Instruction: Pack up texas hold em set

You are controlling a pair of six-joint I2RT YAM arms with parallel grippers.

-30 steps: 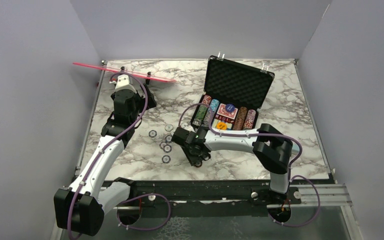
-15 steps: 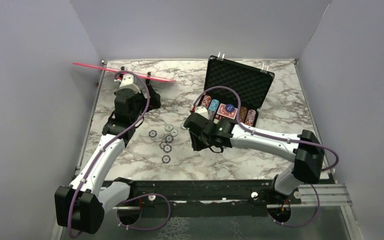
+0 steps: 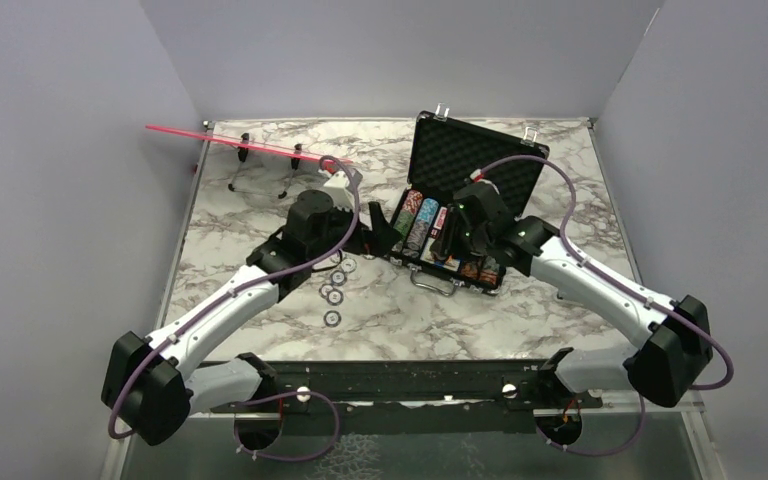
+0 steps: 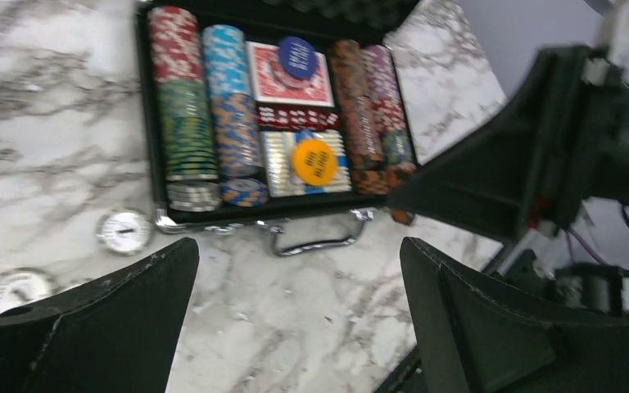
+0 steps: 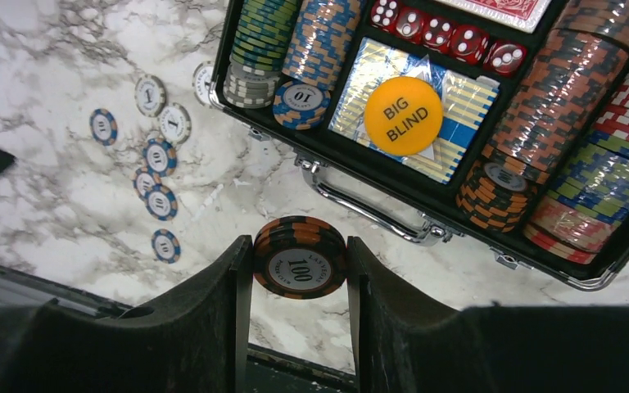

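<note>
Lying beside briefcase (image 3: 475, 165): loose chips (image 5: 162, 203); pink strip (image 3: 220, 138) beyond.

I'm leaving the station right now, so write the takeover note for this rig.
Left gripper: open, empty, by the case's left side.
Right gripper: shut on a 100 chip stack near the case's front edge.
Done: chip rows, cards, dice, buttons sit in the open case.
Left: place the held stack, collect loose chips off the table, close and latch.
</note>
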